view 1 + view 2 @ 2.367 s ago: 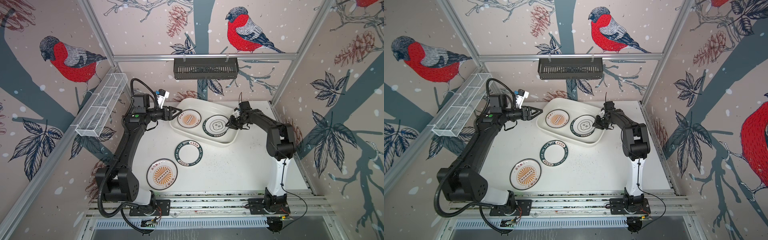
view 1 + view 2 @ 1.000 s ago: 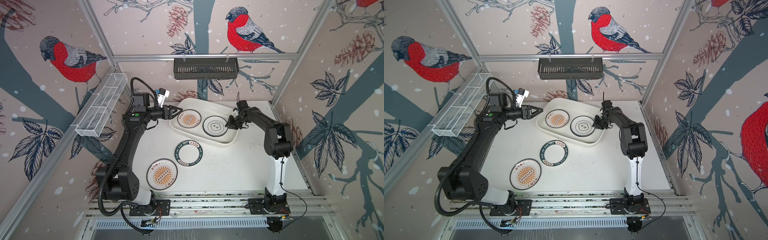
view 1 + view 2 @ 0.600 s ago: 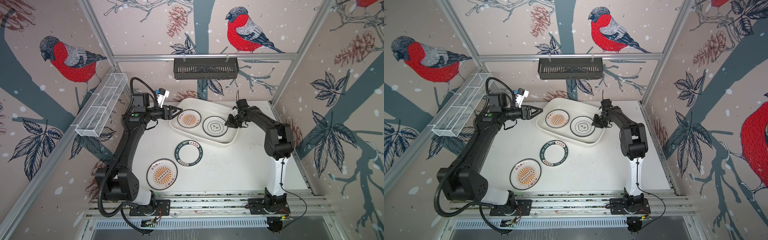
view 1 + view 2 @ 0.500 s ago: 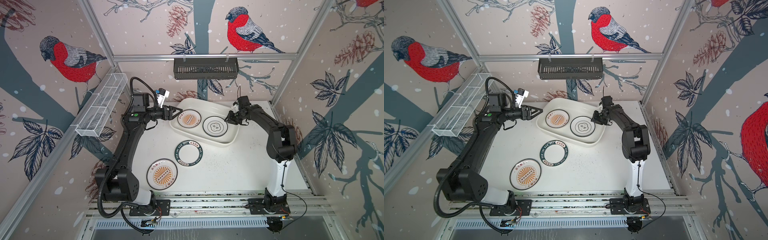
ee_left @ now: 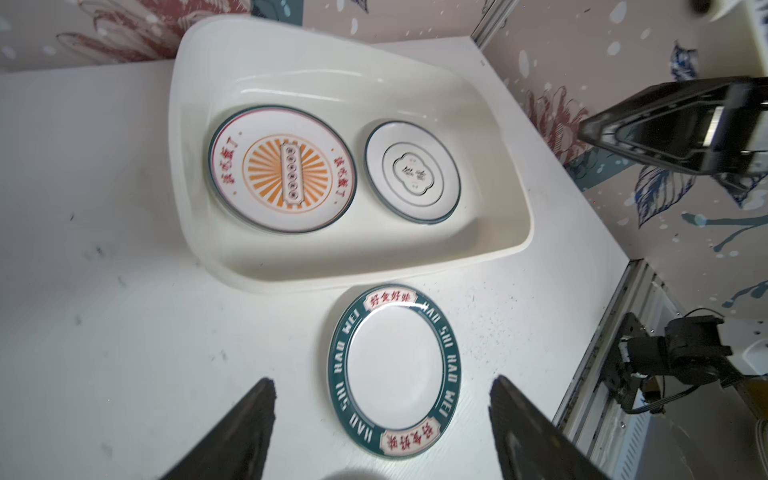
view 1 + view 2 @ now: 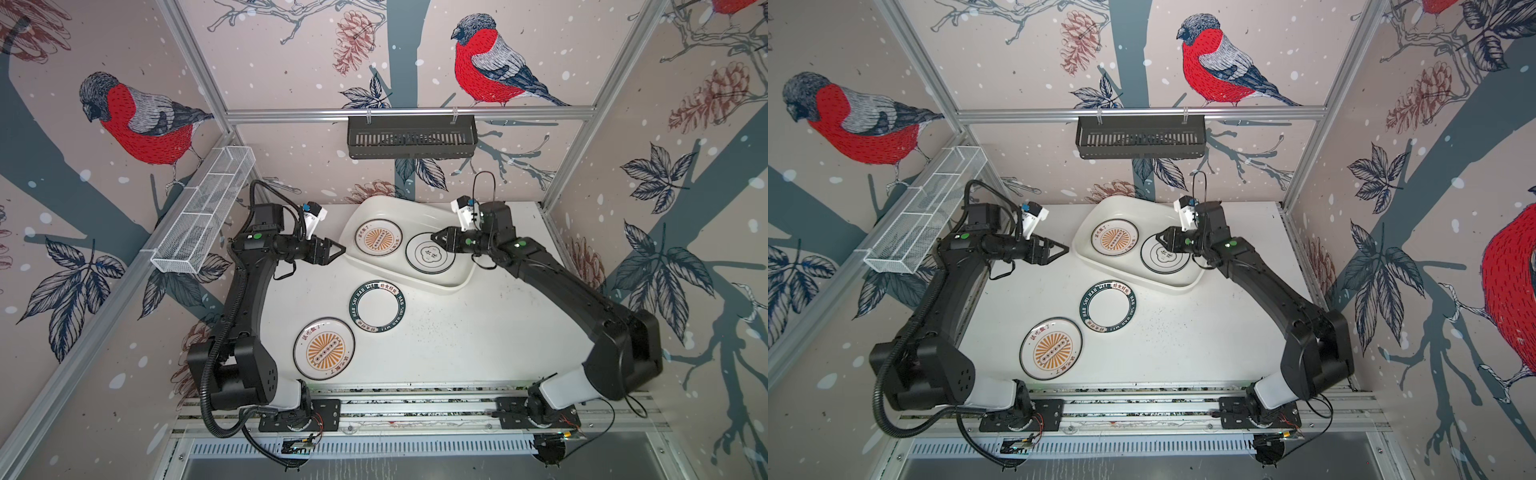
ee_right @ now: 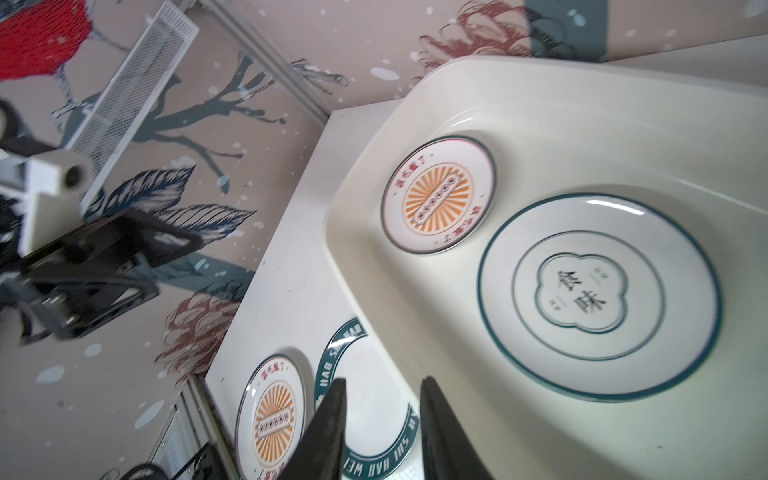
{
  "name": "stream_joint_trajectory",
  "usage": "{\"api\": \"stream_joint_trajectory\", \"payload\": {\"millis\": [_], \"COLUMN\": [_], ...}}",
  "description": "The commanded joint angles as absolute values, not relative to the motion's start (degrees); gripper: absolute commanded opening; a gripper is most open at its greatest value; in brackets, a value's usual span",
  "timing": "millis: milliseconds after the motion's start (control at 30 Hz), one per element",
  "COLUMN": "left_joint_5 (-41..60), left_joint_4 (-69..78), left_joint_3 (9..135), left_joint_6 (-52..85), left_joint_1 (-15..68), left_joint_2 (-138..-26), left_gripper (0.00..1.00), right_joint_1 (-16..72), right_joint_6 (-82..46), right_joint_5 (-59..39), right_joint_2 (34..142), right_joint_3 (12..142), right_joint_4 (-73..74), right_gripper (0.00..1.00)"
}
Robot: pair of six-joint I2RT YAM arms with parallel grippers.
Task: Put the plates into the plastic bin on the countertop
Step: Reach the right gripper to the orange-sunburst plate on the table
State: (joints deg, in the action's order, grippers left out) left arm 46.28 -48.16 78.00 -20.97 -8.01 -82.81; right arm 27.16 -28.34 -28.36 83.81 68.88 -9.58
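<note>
Two of the plates lie side by side inside the plastic bin [image 6: 399, 208]: a sunburst plate [image 6: 378, 237] toward its left end and a quatrefoil plate [image 6: 428, 253] toward its right. In the left wrist view a second rim seems to show under the edge of each, but I cannot tell how many are stacked.

The bin sits at an angle at the back of the worktop [image 6: 478, 332]. Just in front of its near wall, flat on the worktop, lies a green-rimmed plate [image 6: 377, 306] with lettering. Near that, toward the front left, is a second sunburst plate [image 6: 324, 349], close beside it but not overlapping.

The right end effector [image 6: 433, 238] hangs over the right side of the bin, above the far edge of the quatrefoil plate. Its fingers [image 7: 332, 419] are only slightly parted and nothing is between them. The left end effector [image 6: 338, 251] is just beside the bin's left end, clear of it, with its jaws spread wide and empty.

A black slatted basket [image 6: 411, 141] hangs on the back rail, and a white wire-mesh basket [image 6: 203, 220] runs along the left frame.
</note>
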Motion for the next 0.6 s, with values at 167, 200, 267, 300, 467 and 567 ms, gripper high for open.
{"api": "stream_joint_trajectory", "payload": {"millis": [167, 200, 267, 300, 467, 567], "left_joint_5": [38.26, 37.14, 35.32, 35.07, 32.49, 31.72], "left_joint_4": [-64.28, -64.33, -63.9, -63.86, -62.58, -62.4], "left_joint_3": [73.29, 71.95, 68.62, 67.36, 61.38, 59.31], "left_joint_6": [-43.82, -44.64, -46.54, -47.64, -52.19, -54.66], "left_joint_1": [-11.47, -11.51, -11.54, -11.51, -11.47, -11.51], "left_joint_2": [-81.23, -80.77, -79.29, -78.67, -75.94, -74.75], "left_gripper": [0.78, 0.78, 0.78, 0.78, 0.78, 0.78], "right_joint_1": [40.62, 42.67, 47.29, 49.33, 56.93, 59.94], "right_joint_6": [-35.06, -36.14, -38.37, -39.23, -46.83, -50.91], "right_joint_5": [-32.5, -32.19, -30.66, -29.71, -25.56, -23.17], "right_joint_2": [77.62, 77.69, 78.09, 78.3, 80.71, 84.56], "right_joint_3": [55.02, 53.69, 51.16, 50.33, 44.38, 42.63], "right_joint_4": [3.26, 4.14, 6.38, 6.87, 15.83, 19.95], "right_gripper": [0.35, 0.35, 0.35, 0.35, 0.36, 0.37]}}
